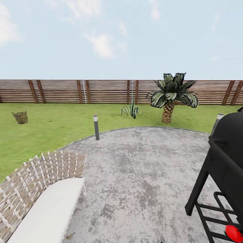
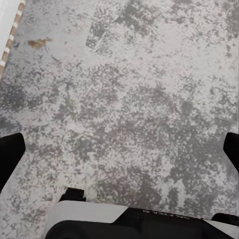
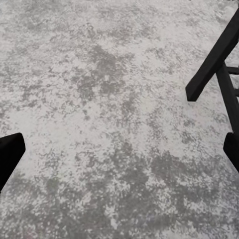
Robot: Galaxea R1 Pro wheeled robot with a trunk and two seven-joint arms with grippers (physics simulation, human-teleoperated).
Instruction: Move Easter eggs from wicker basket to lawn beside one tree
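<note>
Standing far off in the left middle of the head view, the wicker basket (image 1: pixel 20 117) sits on the lawn (image 1: pixel 50 128), well apart from everything else; whether any eggs lie inside is too small to tell. Behind the grass a brown slatted fence (image 1: pixel 101 91) runs across the whole frame under a pale sky. A small palm (image 1: pixel 171 96) with a scaly trunk rises right of centre near the fence, and a spiky low plant (image 1: pixel 132 110) grows just left of it. A short grey bollard light (image 1: pixel 96 127) stands at the edge where the lawn meets the grey mottled paved circle (image 1: pixel 141 168), which fills the lower middle of the frame. At lower left a woven bench (image 1: pixel 40 175) with a white cushion (image 1: pixel 50 212) curves along the paving. At right a black grill (image 1: pixel 226 158) on black legs stands on the paving, with a red object (image 1: pixel 234 233) in the lower right corner.

In the left wrist view the left gripper (image 2: pixel 119 149) hangs wide apart over bare paving, holding nothing, dark fingertips (image 2: pixel 10 154) at both edges. In the right wrist view the right gripper (image 3: pixel 119 154) is likewise spread wide and empty above the paving, with the grill's black legs (image 3: pixel 214 59) near the upper right
</note>
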